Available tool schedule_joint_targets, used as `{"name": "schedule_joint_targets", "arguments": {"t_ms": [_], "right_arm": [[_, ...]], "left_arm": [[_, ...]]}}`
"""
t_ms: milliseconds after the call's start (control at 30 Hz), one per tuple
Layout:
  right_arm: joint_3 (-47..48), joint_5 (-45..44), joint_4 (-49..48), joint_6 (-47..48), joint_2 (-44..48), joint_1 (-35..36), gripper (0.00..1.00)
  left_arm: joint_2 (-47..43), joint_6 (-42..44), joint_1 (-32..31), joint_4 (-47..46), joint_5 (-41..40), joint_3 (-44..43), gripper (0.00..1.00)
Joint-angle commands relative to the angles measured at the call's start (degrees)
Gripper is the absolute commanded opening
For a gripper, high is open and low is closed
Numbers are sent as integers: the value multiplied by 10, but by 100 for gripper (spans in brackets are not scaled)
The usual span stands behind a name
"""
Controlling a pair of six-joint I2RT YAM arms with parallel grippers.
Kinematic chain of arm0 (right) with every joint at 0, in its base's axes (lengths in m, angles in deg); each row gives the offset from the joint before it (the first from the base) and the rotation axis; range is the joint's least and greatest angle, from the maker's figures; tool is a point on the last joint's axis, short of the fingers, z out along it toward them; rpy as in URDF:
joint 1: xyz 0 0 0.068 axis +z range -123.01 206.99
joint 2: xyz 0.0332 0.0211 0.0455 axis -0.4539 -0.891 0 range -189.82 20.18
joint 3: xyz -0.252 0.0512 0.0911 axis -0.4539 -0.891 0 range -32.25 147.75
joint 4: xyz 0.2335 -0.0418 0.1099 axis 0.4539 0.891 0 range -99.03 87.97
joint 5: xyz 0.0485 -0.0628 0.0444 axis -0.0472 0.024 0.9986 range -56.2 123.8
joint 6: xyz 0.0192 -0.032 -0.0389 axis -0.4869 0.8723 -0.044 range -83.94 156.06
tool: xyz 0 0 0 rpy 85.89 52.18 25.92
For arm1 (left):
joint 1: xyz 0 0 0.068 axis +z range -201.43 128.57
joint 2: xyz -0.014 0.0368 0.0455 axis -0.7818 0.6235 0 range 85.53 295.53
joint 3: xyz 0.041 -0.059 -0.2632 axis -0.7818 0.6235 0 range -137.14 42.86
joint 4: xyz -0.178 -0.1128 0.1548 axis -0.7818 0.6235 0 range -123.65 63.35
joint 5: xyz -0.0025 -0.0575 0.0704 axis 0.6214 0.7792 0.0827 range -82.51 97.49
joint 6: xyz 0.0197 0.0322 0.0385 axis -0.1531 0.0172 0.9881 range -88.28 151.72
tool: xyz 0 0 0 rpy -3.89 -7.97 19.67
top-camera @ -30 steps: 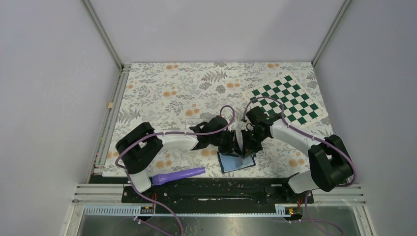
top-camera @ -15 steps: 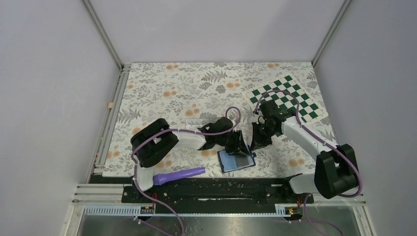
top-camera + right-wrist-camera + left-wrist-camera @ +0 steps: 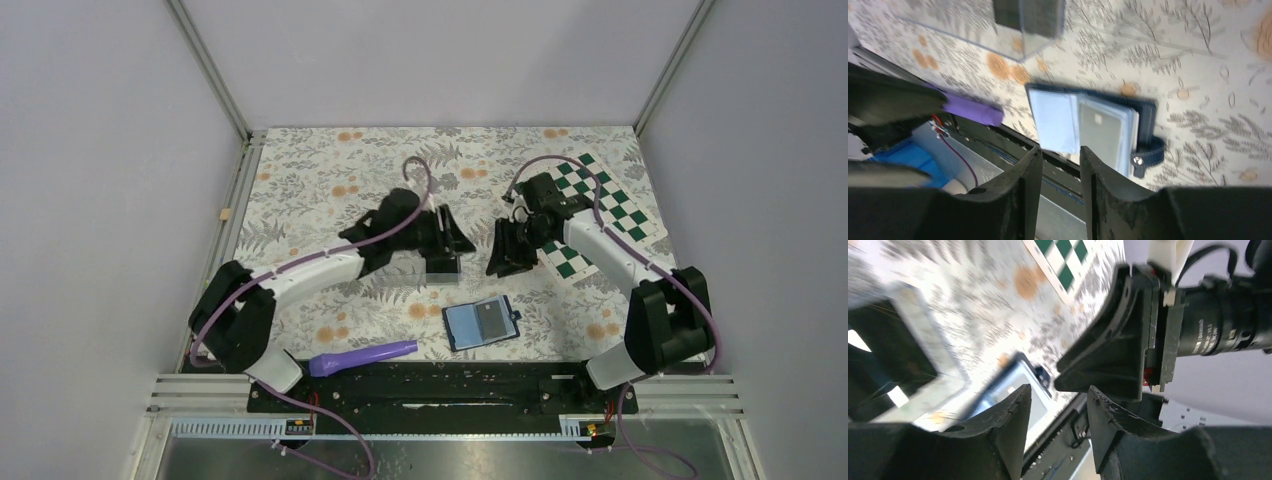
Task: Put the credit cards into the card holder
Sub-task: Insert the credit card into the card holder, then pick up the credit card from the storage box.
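Two grippers, both narrowly parted and empty: the left gripper (image 3: 455,240) hovers just beside the clear box (image 3: 1023,42) holding the dark credit cards (image 3: 440,263), nearer than the right gripper (image 3: 497,262). The open card holder (image 3: 482,325) lies toward the bases, lengthwise left to right.

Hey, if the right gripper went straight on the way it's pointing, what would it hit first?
Probably the open card holder: in the right wrist view it lies flat just beyond the right gripper. Depth is unclear, so it might touch the tablecloth first.
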Motion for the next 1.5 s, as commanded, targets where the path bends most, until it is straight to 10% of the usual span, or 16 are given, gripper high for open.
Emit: {"name": "schedule_joint_targets", "arguments": {"t_ms": [0, 333, 633, 1133, 1467], "right_arm": [[79, 30, -6, -5, -55, 3, 41], [194, 50, -11, -18, -202, 22, 39], [227, 0, -8, -11, -226, 59, 35], [328, -146, 56, 11, -298, 132, 0], [309, -247, 43, -24, -331, 162, 0]], "left_arm": [[-36, 53, 84, 96, -14, 0, 45], [83, 144, 161, 294, -15, -100, 45], [143, 140, 161, 286, -17, -118, 44], [138, 106, 165, 226, 16, -87, 44], [159, 94, 165, 219, 20, -90, 43]]}}
